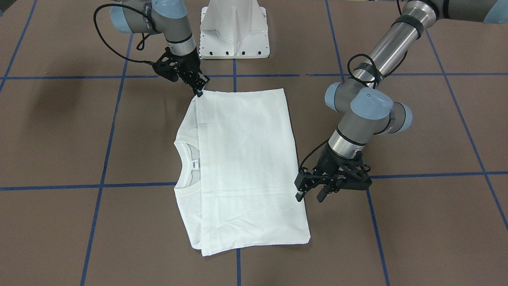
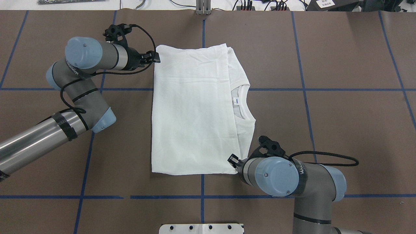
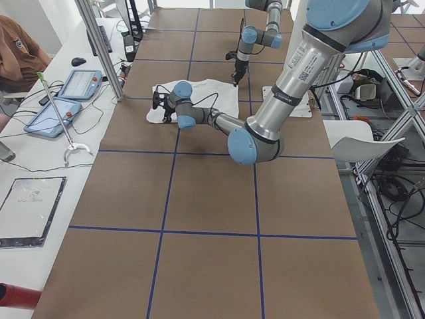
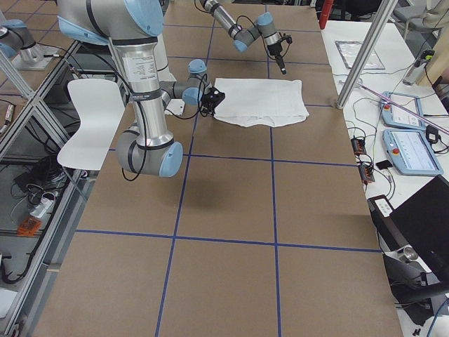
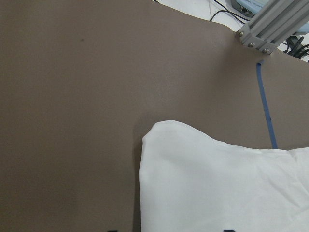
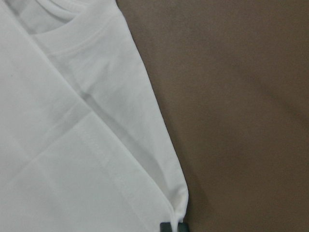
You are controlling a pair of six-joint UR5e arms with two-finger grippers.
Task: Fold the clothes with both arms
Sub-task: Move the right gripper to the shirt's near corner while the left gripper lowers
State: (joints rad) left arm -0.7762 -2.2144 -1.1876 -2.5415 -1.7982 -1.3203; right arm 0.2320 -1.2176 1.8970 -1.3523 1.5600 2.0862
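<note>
Holding jaws apart on left gripper (image 1: 309, 196), 11 o'clock; clamping T-shirt (image 1: 246, 159) corner in right gripper (image 1: 198, 91), 5 o'clock — risking skewing the fold, pulling one corner only.

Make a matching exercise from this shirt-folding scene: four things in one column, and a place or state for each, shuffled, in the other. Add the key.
Column one
1. left claw
2. right claw
3. label
4. pedestal base

Column two
A. inside the collar
B. white, standing at the robot's side of the table, off the cloth
C. open, beside the T-shirt edge
D. closed on a T-shirt corner

Pairs: 1-C, 2-D, 3-A, 4-B
</note>
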